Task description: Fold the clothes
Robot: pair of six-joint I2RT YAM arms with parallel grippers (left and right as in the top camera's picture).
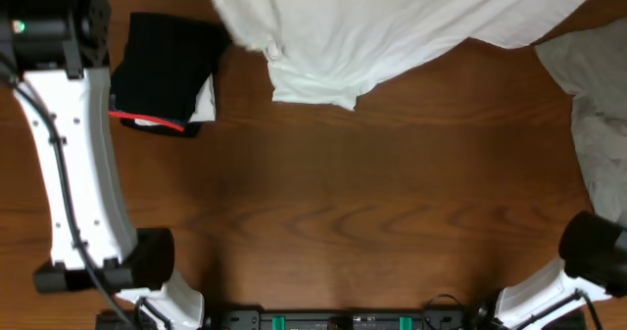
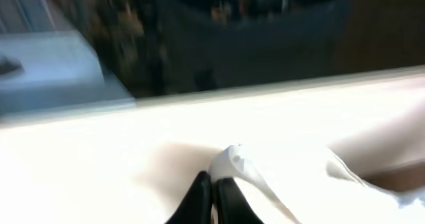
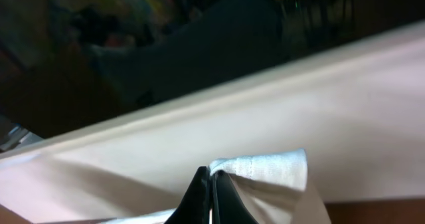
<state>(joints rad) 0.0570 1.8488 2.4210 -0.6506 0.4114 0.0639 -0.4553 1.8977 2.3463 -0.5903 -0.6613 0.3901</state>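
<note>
Closest to the lens in the left wrist view, the left hand (image 2: 214, 185) has its two dark fingers pressed together on a raised fold of the white T-shirt (image 2: 279, 137). The cloth stretches away from the pinch to the right, pale and blurred. In the right wrist view the right hand (image 3: 211, 183) is likewise clamped, its fingers closed on a stitched hem of the same T-shirt (image 3: 265, 167), with a pale, flat panel behind it.

From overhead, the white left arm (image 1: 78, 164) runs far to the left of the T-shirt (image 1: 392, 26), reaching up toward the tabletop's far side. Just to the T-shirt's left lies a folded black garment (image 1: 167, 66) with a red edge along its near side and a bit of white showing at one corner; the T-shirt's edge crosses over its far corner in this view. The T-shirt itself spreads across the far part of the wooden tabletop (image 1: 343, 203), with one bunched corner hanging lowest near the middle; whether that corner touches the wood cannot be told. To the T-shirt's right a crumpled grey-beige garment (image 1: 593, 105) lies at the tabletop's edge, its top just clear of the T-shirt's hem. Nearer than that, well away from the T-shirt, sits the base of the right arm (image 1: 588, 252).
</note>
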